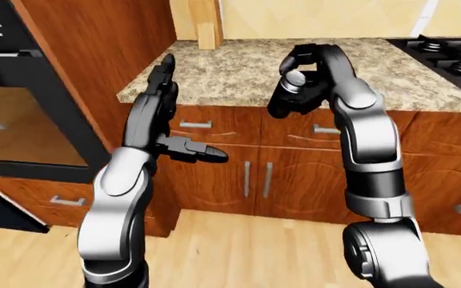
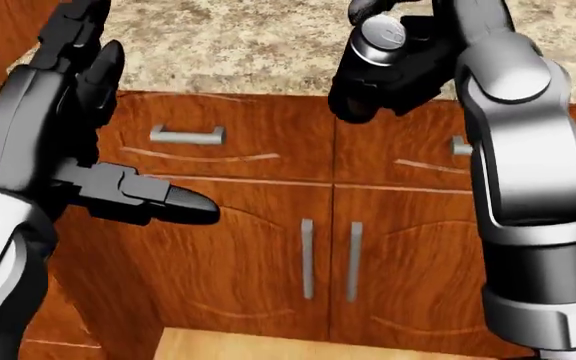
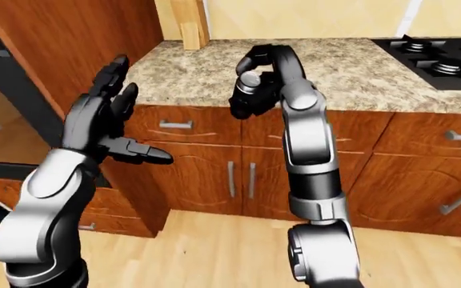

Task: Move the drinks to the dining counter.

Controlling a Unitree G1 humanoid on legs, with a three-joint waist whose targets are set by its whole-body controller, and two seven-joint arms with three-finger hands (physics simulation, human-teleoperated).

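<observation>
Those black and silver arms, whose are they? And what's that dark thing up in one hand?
They belong to a walking robot in a computer-made kitchen. All three pictures come from cameras on its head, looking out over its arms. Its right hand is closed around a dark bottle with a silvery cap, one of the drinks it must carry. Its left hand is open and empty. Behind them are a speckled stone counter over wooden cupboards, with a wooden block on the counter.
</observation>
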